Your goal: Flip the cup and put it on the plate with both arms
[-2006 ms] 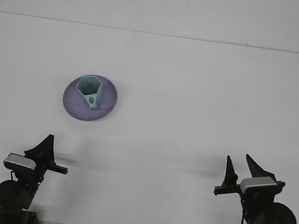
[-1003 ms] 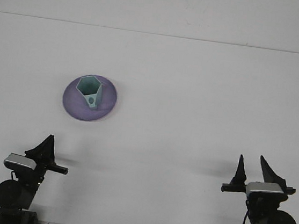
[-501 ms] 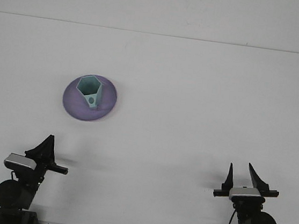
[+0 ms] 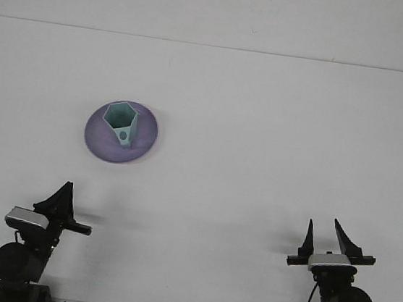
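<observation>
In the front view, the teal cup (image 4: 121, 124) stood upright, mouth up, on the purple plate (image 4: 100, 143) in the left-centre of the frame, on the white surface (image 4: 262, 129). The left gripper (image 4: 61, 199) sat at the lower left, its fingers shut together. The right gripper (image 4: 325, 238) sat at the lower right, its fingers apart and holding nothing, well away from the plate.

I've got the cup (image 4: 122, 122) upright on the plate (image 4: 100, 144), left of centre, well ahead of both grippers.
</observation>
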`<act>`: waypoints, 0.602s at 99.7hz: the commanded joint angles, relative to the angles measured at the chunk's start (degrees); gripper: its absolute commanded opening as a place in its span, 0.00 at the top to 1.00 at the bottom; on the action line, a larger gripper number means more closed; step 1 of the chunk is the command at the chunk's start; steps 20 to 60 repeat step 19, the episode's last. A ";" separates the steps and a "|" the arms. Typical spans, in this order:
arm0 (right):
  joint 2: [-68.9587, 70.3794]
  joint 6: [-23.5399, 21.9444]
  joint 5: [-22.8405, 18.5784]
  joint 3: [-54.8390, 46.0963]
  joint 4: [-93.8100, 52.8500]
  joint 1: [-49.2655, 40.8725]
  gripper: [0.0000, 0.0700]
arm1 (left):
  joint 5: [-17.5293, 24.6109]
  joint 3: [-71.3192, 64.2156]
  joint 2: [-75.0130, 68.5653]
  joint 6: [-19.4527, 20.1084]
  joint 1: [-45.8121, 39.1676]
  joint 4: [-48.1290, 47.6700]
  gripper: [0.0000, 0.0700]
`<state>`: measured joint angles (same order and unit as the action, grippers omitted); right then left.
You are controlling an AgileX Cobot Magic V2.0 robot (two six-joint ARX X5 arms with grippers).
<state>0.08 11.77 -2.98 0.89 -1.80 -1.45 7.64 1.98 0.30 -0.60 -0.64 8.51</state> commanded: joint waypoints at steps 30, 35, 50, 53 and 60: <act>-0.02 0.17 -0.04 -0.15 0.79 0.02 0.48 | 0.33 -1.07 -0.11 -0.11 -0.09 0.57 0.98; -0.02 0.17 -0.04 -0.15 0.79 0.02 0.48 | 0.33 -1.07 -0.11 -0.11 -0.09 0.57 0.98; -0.02 0.17 -0.04 -0.15 0.79 0.02 0.48 | 0.33 -1.07 -0.11 -0.11 -0.09 0.57 0.98; -0.02 0.17 -0.04 -0.15 0.79 0.02 0.48 | 0.33 -1.07 -0.11 -0.11 -0.09 0.57 0.98; -0.02 0.17 -0.04 -0.15 0.79 0.02 0.48 | 0.33 -1.07 -0.11 -0.11 -0.09 0.57 0.98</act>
